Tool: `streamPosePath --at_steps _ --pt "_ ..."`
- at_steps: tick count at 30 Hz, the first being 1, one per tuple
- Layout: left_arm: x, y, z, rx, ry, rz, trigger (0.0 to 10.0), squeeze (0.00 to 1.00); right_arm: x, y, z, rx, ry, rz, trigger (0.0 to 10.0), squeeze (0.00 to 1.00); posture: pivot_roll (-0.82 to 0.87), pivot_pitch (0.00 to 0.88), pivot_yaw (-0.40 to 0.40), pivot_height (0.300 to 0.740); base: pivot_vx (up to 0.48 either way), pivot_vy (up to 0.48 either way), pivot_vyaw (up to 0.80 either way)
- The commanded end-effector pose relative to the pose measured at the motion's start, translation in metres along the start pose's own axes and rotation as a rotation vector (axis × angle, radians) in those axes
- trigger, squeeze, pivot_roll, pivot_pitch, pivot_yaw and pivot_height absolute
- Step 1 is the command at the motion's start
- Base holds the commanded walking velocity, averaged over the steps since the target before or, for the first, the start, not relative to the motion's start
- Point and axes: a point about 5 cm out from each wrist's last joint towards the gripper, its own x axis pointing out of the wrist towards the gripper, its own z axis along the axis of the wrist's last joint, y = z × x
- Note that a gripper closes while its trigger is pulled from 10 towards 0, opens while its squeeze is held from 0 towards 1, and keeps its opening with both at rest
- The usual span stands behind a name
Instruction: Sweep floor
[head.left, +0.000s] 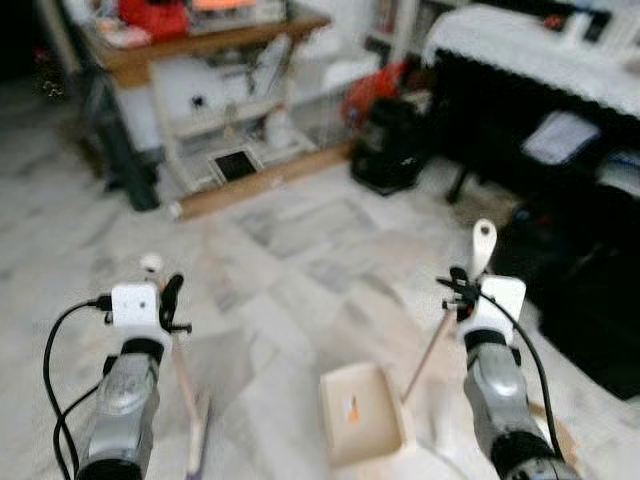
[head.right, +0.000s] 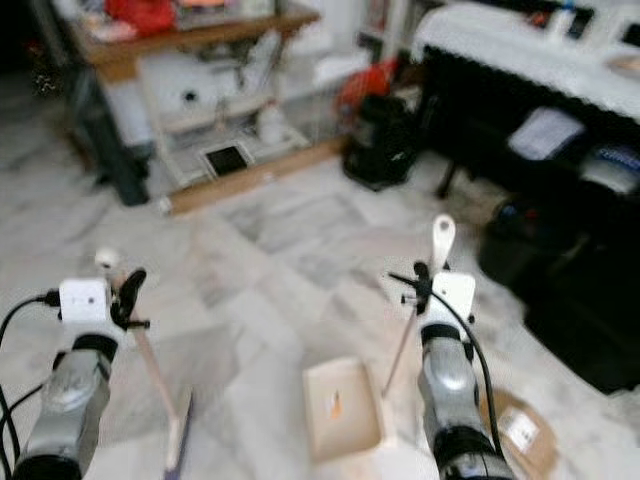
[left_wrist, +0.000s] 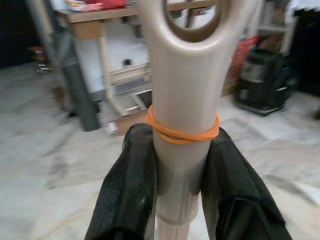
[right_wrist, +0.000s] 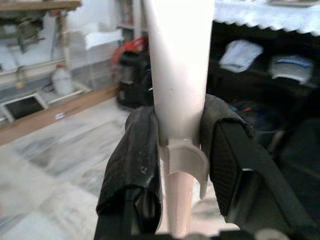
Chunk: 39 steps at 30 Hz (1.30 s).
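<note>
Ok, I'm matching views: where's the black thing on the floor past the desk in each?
Left eye: black thing, top, right of centre.
Right eye: top, just right of centre.
Left wrist: background, past broom handle.
Right wrist: background, beside dustpan handle.
Shared: floor plank beside it.

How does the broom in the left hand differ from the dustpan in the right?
The broom handle wears an orange rubber band; the dustpan handle is bare. The broom ends in dark bristles, the dustpan in a cream tray. Both are clamped, by the left tool and right tool.
</note>
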Motion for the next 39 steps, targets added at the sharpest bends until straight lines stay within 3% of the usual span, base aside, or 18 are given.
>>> streamPosePath --at_steps 1,39 --pt "0.0038 0.0011 0.0099 0.015 -0.046 -0.003 10.0 0.00 0.0065 0.0036 0.0128 0.001 -0.057 0.010 10.0 0.00 0.05 0.000 0.005 0.740 0.000 0.000 -0.79" --pt "0.0052 0.0005 0.0107 0.014 -0.050 -0.002 10.0 0.00 0.0069 0.0031 0.0143 0.002 -0.062 0.006 10.0 0.00 0.05 0.000 0.006 0.740 0.000 0.000 -0.79"
